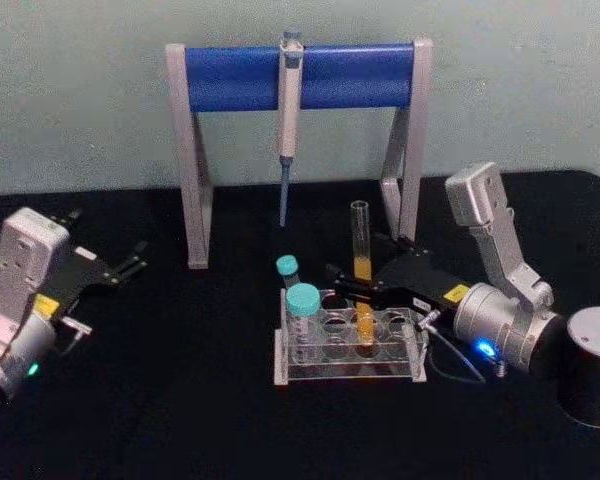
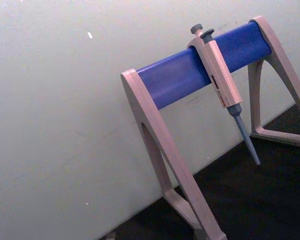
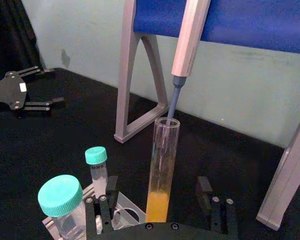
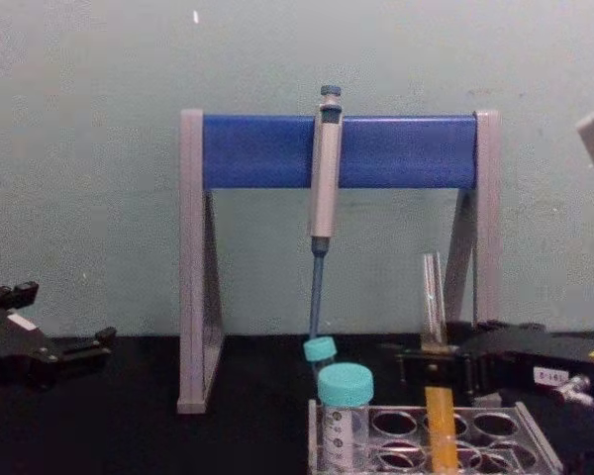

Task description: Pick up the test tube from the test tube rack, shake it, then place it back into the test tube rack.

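Observation:
The test tube [image 1: 361, 262] stands upright in a back-row hole of the clear test tube rack [image 1: 350, 377], with orange-yellow liquid in its lower part. My right gripper [image 1: 357, 286] reaches in from the right at the tube's mid-height. It is open, with a finger on each side of the tube and a gap to both. In the right wrist view the test tube [image 3: 162, 165] rises between the fingers [image 3: 103, 207] of the right gripper [image 3: 160, 206]. The chest view shows the test tube [image 4: 434, 297] above the rack [image 4: 538, 437]. My left gripper [image 1: 130, 262] is parked open at the far left.
Two teal-capped vials, a large vial [image 1: 302, 318] and a small vial [image 1: 287, 268], stand at the rack's left end. A grey pipette [image 1: 289, 110] hangs on the grey-and-blue stand [image 1: 230, 78] just behind the tube. A black cylinder [image 1: 592, 365] sits at the right edge.

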You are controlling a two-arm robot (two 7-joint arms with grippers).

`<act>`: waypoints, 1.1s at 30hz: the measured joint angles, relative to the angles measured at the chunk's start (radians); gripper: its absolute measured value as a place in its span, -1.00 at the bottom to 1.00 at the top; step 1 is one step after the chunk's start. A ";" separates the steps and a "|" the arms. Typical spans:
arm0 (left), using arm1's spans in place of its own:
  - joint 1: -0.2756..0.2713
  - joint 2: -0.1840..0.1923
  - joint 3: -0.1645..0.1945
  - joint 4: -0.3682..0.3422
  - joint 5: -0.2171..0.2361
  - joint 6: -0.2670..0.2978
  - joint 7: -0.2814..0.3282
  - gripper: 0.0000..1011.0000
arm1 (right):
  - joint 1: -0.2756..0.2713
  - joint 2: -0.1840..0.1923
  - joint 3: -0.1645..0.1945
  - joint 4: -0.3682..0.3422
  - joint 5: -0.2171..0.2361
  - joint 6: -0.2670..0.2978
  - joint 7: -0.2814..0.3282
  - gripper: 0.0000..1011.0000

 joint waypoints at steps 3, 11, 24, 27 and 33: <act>0.000 0.000 0.000 0.000 0.000 0.000 0.000 0.98 | 0.003 -0.006 0.000 0.005 0.000 0.009 0.000 0.98; 0.000 0.000 0.000 0.000 0.000 0.000 0.000 0.98 | 0.007 -0.015 0.000 0.013 0.001 0.026 -0.002 0.98; 0.000 0.000 0.000 0.000 0.000 0.000 0.000 0.98 | 0.008 -0.015 0.000 0.013 0.001 0.025 -0.003 0.98; 0.000 0.000 0.000 0.000 0.000 0.000 0.000 0.98 | 0.007 -0.014 0.001 0.012 0.001 0.025 -0.003 0.87; 0.000 0.000 0.000 0.000 0.000 0.000 0.000 0.98 | 0.007 -0.014 0.001 0.012 0.001 0.025 -0.003 0.62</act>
